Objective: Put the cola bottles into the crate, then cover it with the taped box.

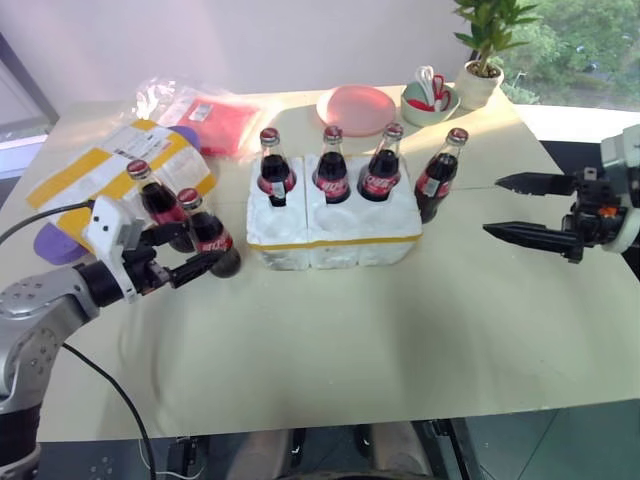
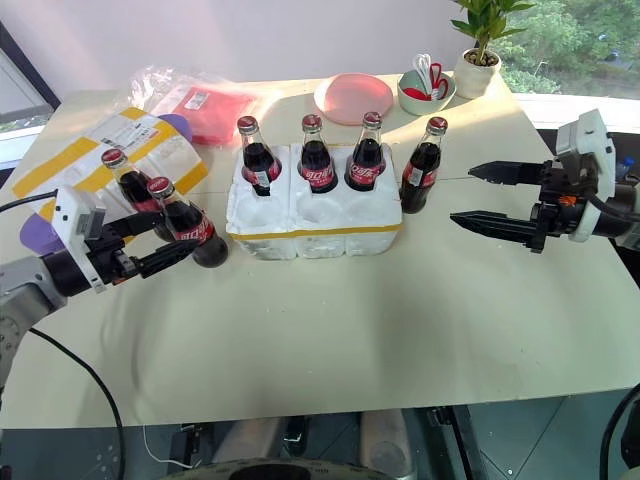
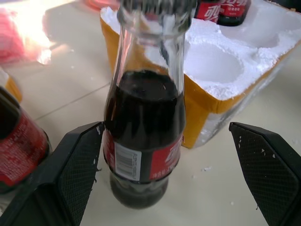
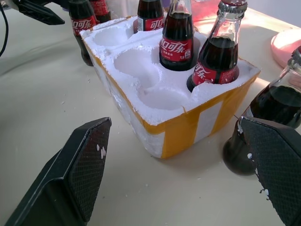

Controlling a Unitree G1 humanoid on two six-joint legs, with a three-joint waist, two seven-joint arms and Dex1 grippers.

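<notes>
Surface (image 1: 330, 340) of pale board carries, at its far left corner, the taped box (image 1: 100, 170) lying flat, with a red plastic bag (image 1: 205, 115) just beyond it. Near the middle sits the crate (image 1: 335, 235), three cola bottles (image 1: 332, 165) upright in its far row of wells and the three near wells bare. A fourth bottle (image 1: 438, 178) stands on the surface just beside the crate's right end; two more bottles (image 1: 205, 235) stand close together off its left end. The left gripper (image 1: 195, 265) is spread wide around the nearer of that pair, one finger (image 3: 77, 165) close against the glass and the other well clear, gripping nothing. The right gripper (image 1: 525, 210) hangs released to the right of the fourth bottle, fingers apart and pointing toward the crate. Along the far edge sit a pink plate (image 1: 358, 108), a small bowl (image 1: 430, 100) and a potted plant (image 1: 482, 60).
</notes>
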